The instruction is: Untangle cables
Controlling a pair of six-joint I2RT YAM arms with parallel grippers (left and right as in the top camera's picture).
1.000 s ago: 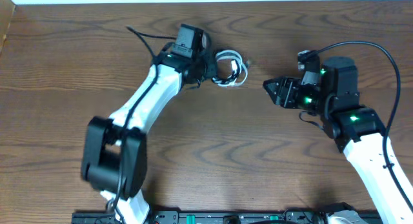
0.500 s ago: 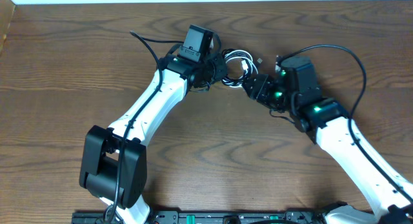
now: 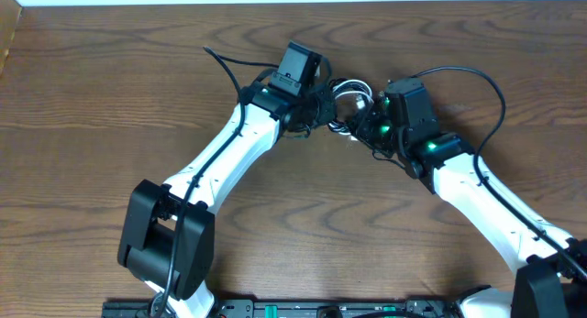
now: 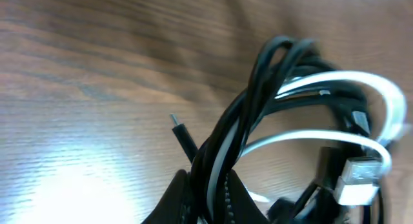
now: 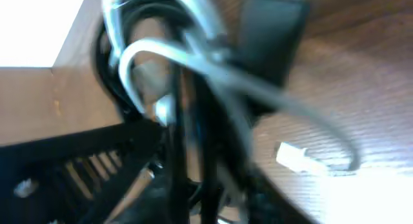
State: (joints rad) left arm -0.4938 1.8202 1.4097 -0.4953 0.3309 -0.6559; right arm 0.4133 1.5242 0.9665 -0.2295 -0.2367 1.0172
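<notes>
The white cable (image 3: pixel 345 92) and the thin black cable (image 3: pixel 336 108) hang as one tangled bundle between my two grippers above the table's far middle. My left gripper (image 3: pixel 318 104) is shut on strands of both cables; in the left wrist view (image 4: pixel 210 192) black and white strands run up from its jaws, with the white loops (image 4: pixel 361 88), a white plug (image 4: pixel 357 179) and a black plug tip (image 4: pixel 179 130). My right gripper (image 3: pixel 367 124) meets the bundle from the right. In the right wrist view the black strands (image 5: pixel 193 133) pass between its jaws (image 5: pixel 210 198); the picture is blurred.
The wooden table (image 3: pixel 83 126) fills the overhead view. The left arm's thicker black wire (image 3: pixel 225 66) loops behind the left wrist. The right arm's wire (image 3: pixel 486 84) arcs behind the right wrist. A white plug (image 5: pixel 293 156) hangs low in the right wrist view.
My right gripper has swept left across the table and reached the bundle. My left gripper has shifted right with the cables, which have lifted off the table.
</notes>
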